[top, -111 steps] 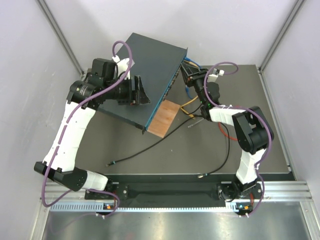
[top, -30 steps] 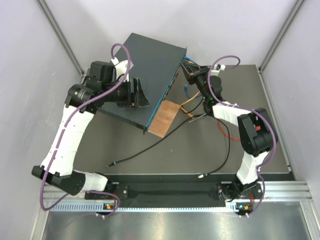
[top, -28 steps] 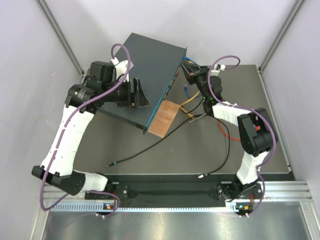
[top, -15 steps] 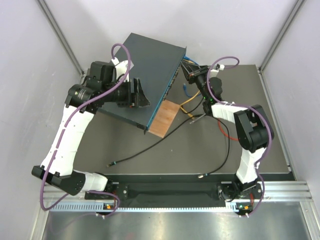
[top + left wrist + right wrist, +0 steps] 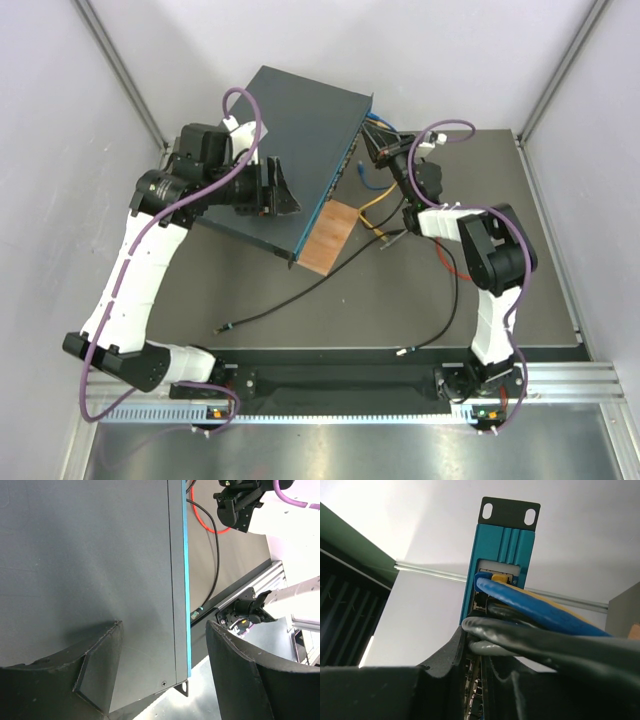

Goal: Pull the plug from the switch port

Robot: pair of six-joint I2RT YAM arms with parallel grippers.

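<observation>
Two arms on the job, biggest item first: the switch (image 5: pixel 300 120) lies angled at the upper middle of the overhead frame and has not shifted in the last few seconds. My left pincer (image 5: pixel 282 190) is parked over its dark lid near the teal edge, fingers spread wide and gripping nothing, which I'd call a brace. The change is on the right: my right arm (image 5: pixel 490 250) has folded its elbow inward and turned the right pincer (image 5: pixel 383 150) slightly and closed it at the port face (image 5: pixel 500 555) at the box's upper right corner. From that wrist the face rises end-on through mid-frame. A blue cable (image 5: pixel 540 607) runs into the top socket with a yellow plug (image 5: pixel 499 578) seated at its root, and grey cables (image 5: pixel 535 645) cross over my black finger (image 5: pixel 435 680). Clenched or slack over there? Clenched. So I'm closed and lined up, but the plug sits in its socket and the pull isn't made yet.
</observation>
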